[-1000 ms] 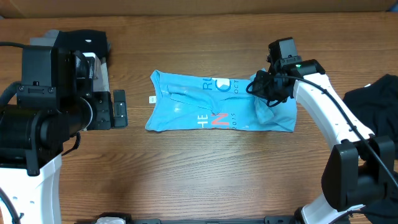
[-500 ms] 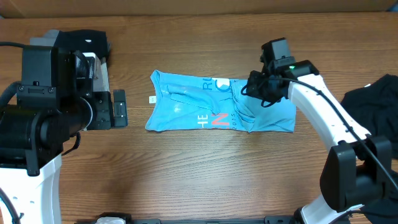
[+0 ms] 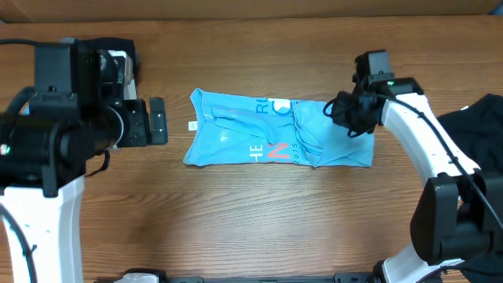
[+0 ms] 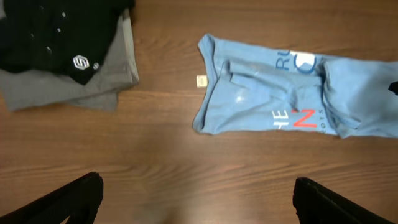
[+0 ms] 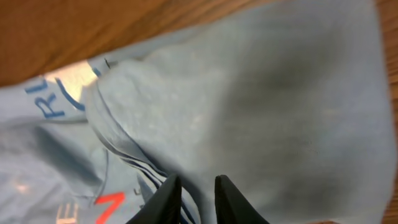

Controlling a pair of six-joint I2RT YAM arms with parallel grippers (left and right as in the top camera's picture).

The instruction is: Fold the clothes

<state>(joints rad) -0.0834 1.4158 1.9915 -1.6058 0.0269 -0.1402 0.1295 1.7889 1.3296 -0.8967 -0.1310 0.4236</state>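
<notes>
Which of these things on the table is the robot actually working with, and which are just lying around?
For the job: light blue T-shirt; black shirt and grey shirt stacked at the left; black garment at the right edge.
Just lying about: nothing.

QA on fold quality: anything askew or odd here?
The light blue T-shirt is folded into a strip, but not neatly: its right end is bunched with diagonal creases and its long edges run uneven. A small white tag sticks out from the shirt's left end. Nothing looks spilled or damaged.
</notes>
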